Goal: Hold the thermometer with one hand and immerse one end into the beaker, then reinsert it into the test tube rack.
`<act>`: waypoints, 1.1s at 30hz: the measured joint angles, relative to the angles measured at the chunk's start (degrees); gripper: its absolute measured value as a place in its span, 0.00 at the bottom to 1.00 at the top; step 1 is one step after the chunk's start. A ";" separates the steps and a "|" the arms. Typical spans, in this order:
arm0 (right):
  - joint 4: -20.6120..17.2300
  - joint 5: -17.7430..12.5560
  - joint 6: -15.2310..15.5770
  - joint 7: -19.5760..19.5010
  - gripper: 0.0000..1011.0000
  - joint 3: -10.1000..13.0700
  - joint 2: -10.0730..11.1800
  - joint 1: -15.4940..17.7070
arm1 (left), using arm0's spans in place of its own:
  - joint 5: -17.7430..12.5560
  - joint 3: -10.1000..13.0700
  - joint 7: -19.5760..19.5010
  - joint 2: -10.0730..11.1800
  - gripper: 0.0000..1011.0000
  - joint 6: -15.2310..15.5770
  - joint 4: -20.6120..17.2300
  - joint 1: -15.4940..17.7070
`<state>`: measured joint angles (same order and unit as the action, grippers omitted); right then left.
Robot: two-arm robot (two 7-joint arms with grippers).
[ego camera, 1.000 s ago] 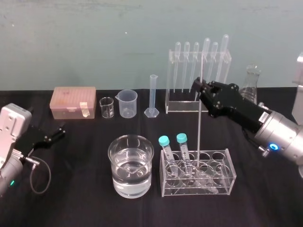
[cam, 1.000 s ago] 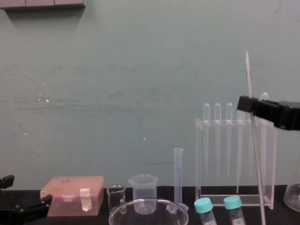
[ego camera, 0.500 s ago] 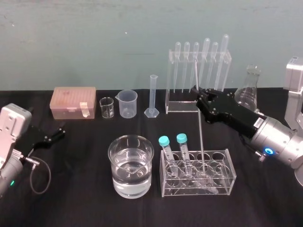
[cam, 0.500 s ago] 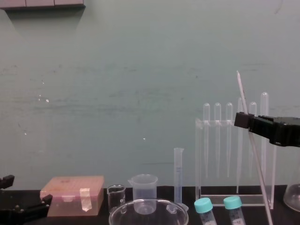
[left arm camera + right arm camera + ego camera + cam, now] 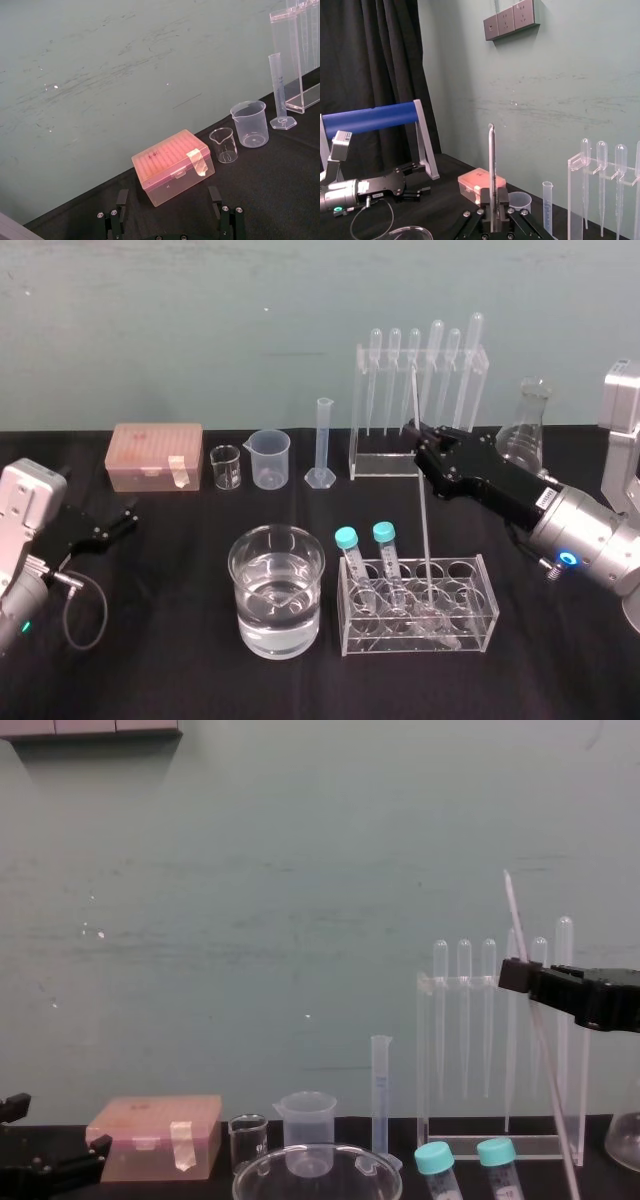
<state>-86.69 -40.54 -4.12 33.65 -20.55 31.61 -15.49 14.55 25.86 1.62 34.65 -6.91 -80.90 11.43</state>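
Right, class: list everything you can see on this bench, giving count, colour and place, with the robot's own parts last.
thermometer: 1, whitish-clear, tilted, lower end in the low rack
large beaker: 1, clear glass with clear liquid, front centre
low rack: 1, clear, right of the large beaker
capped tubes: 2, teal caps, in the low rack
tall rack: 1, clear, back centre
pipettes: 6, clear, hanging in the tall rack
graduated cylinder: 1, clear, left of the tall rack
plastic beaker: 1, translucent, back
tiny beaker: 1, clear, beside the plastic beaker
tip box: 1, pink, back left
conical flask: 1, clear, back right
table: 1, black
left gripper: black, parked left, open
right gripper: black, shut on the thermometer
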 joint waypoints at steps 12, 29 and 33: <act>-0.06 -0.11 0.00 0.01 0.46 0.00 0.06 0.04 | 0.00 0.00 0.00 0.00 1.00 0.00 0.00 0.00; -0.62 2.01 -0.40 -10.42 0.94 4.31 -1.56 2.00 | 0.00 0.00 0.00 0.00 1.00 0.00 0.00 0.00; 0.51 10.22 2.33 -25.46 0.99 6.19 -2.57 3.46 | 0.00 0.00 0.00 0.00 1.00 0.00 0.00 0.00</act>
<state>-86.18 -30.33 -1.79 8.18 -14.36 29.05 -12.02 14.55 25.86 1.62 34.65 -6.91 -80.90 11.43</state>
